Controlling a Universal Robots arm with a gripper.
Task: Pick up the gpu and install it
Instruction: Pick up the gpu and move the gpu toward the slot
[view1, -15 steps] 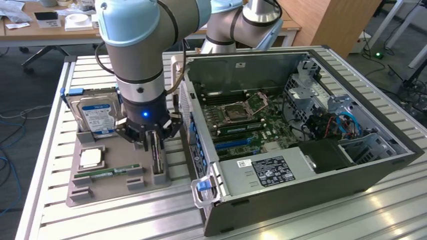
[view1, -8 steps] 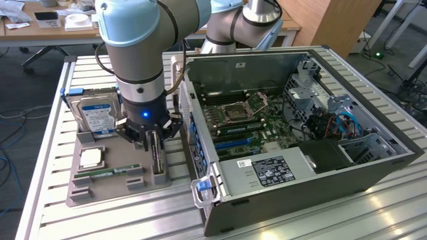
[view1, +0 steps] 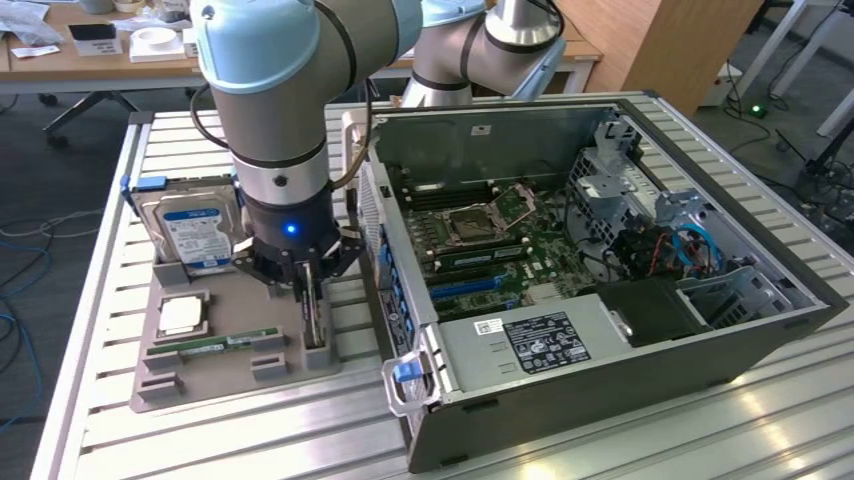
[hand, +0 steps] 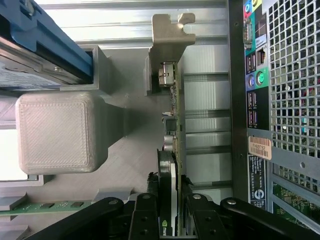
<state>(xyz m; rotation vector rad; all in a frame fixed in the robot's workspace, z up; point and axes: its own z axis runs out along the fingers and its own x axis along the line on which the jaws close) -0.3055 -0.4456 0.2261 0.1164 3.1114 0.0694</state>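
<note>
Grey parts tray (view1: 220, 372) holds the gpu (hand: 176, 115) on edge; jaws clamp it, hiding one end.

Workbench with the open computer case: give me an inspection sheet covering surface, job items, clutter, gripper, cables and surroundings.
surface: slatted metal table with a grey holder tray on it
job's things: gpu standing on edge in the tray; open computer case beside the tray
clutter: hard drive, processor, memory stick, all in the tray
gripper: low over the gpu, straddling its upper edge
cables: black cable along the arm; blue cables inside the case
surroundings: wooden desks behind; loose cables on the floor
</note>
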